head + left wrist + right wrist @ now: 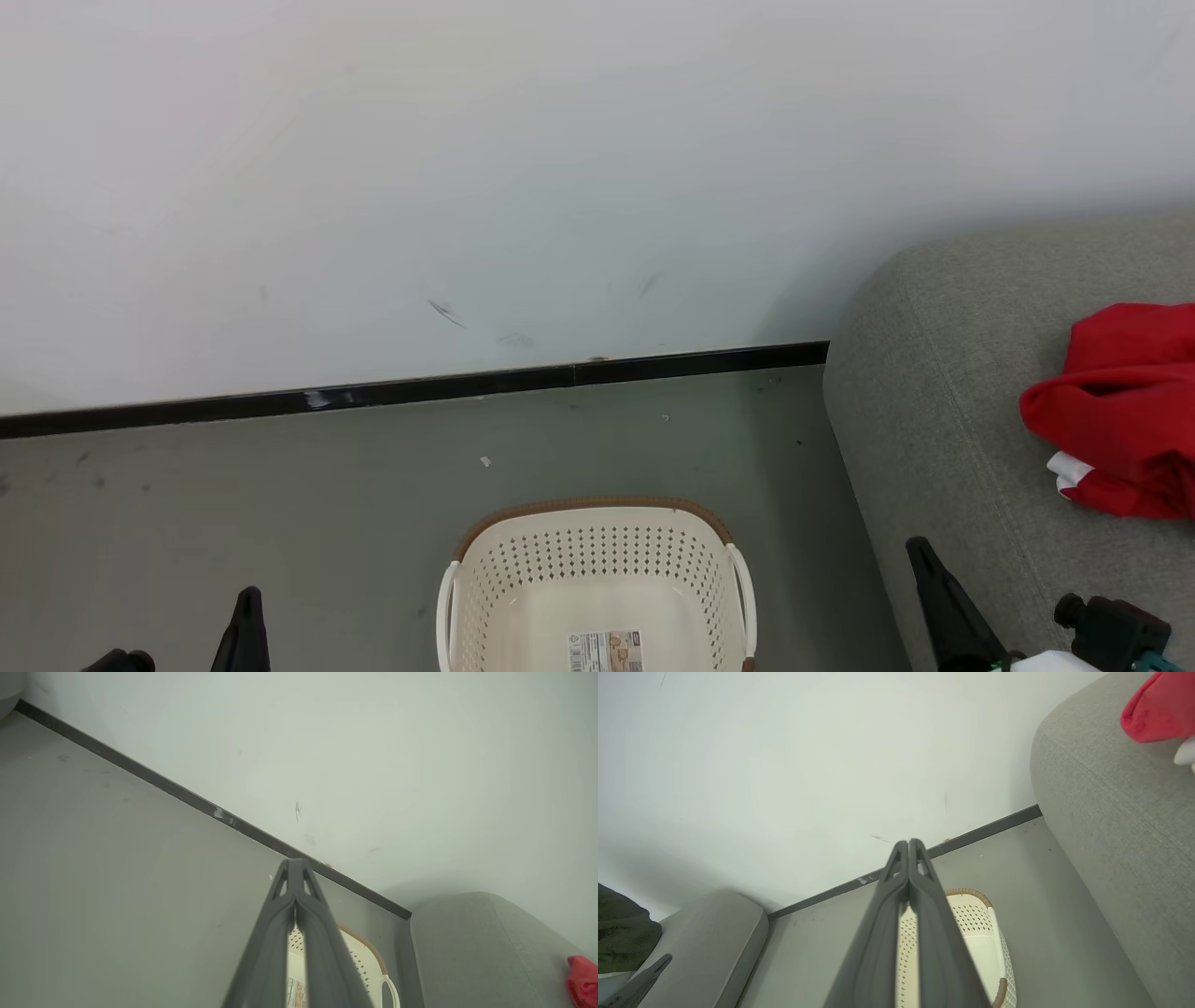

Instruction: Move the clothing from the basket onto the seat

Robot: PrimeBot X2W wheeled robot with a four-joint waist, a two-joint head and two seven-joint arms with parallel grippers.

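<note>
1. Clothing [1120,411], cropped at right, lies bunched on the seat [943,420]; long axis unclear.
2. Basket [597,560] stands upright on the floor [280,523], near side cropped.
3. My left claw [295,864] and right claw [909,844] are pinched closed.

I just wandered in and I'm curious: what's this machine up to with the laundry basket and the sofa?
Its job is moving laundry from the basket onto the sofa. Right now the red clothing lies on the sofa. The basket stands on the floor beside it, and the part in view looks empty. The left gripper and the right gripper are both shut and hold nothing.
</note>
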